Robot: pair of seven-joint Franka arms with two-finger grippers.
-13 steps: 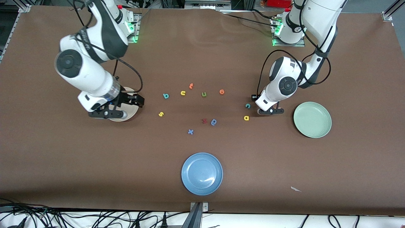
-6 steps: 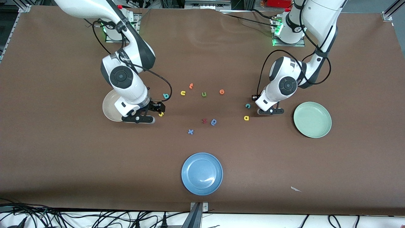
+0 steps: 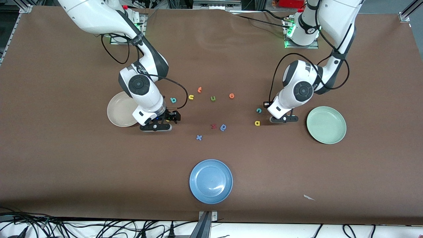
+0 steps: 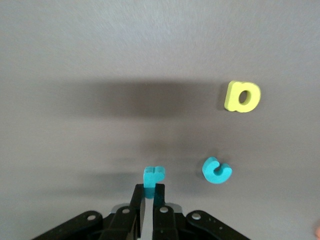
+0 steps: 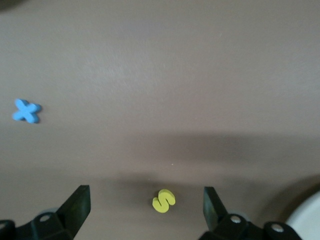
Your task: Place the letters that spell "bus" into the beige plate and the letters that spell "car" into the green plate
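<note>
Left tool [image 4: 148,192] has closed on teal "r" [image 4: 152,176] (beside "c" [image 4: 217,170], "a" [image 4: 242,96]) | right tool [image 5: 145,207] arrived, spread over yellow "s" [image 5: 163,200], near beige plate [image 3: 117,114] | both pickups begun

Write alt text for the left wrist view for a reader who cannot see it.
The left pincer, shut, pinches a teal-blue "r" just above the brown table. A teal "c" lies on the table beside the "r", and a yellow "a" lies past the "c".
</note>
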